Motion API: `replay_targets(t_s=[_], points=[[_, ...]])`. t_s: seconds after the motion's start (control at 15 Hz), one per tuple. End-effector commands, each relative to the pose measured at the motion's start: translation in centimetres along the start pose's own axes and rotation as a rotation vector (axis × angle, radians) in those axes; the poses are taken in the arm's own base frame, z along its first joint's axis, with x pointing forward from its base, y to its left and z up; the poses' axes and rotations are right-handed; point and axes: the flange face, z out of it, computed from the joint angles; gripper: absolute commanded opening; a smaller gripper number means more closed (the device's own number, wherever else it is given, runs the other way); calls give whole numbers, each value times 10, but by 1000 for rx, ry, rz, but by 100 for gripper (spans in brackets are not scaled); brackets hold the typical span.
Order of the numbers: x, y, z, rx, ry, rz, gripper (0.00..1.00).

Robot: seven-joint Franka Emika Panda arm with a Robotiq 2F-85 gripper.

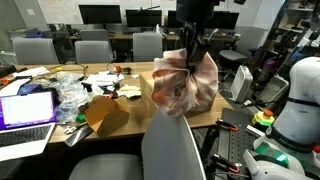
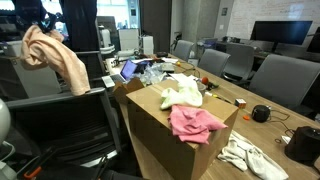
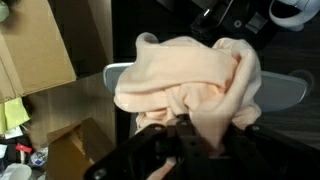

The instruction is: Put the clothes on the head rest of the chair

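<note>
Wrist view: my gripper (image 3: 185, 138) is clenched on the peach garment (image 3: 190, 85), which I hold over the middle of the grey head rest (image 3: 290, 92); both its ends show past the fabric. The rose-pink garment (image 2: 195, 124) lies on the cardboard box (image 2: 150, 135), well apart.

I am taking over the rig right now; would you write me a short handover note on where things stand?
Gripper state: the gripper is shut on the peach-pink garment.
Things: that garment hangs bunched just above the head rest, and in the wrist view it covers the head rest's middle. The rose-pink garment lies on the cardboard box.
Done: one garment is lifted over the chair.
Left: lower and release it on the head rest, then probably fetch the rose-pink garment.
</note>
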Motion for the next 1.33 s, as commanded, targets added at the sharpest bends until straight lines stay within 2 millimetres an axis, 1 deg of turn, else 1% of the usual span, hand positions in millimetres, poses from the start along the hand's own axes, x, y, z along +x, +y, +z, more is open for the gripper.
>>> replay_targets(t_s=[0.0,0.2,0.33,0.6,0.8,0.93,1.07,1.27], points=[[-7,-23,-7,-12,0,-115,5],[-3,-40,-6,-32,-9,-191,5],[8,-47,1,-32,-33,-211,5],[31,-63,25,-33,-90,-245,5],[45,-74,43,-28,-130,-266,5],[54,-76,56,-20,-159,-265,5],[60,-74,67,-11,-177,-244,5],[67,-62,81,25,-194,-182,5]])
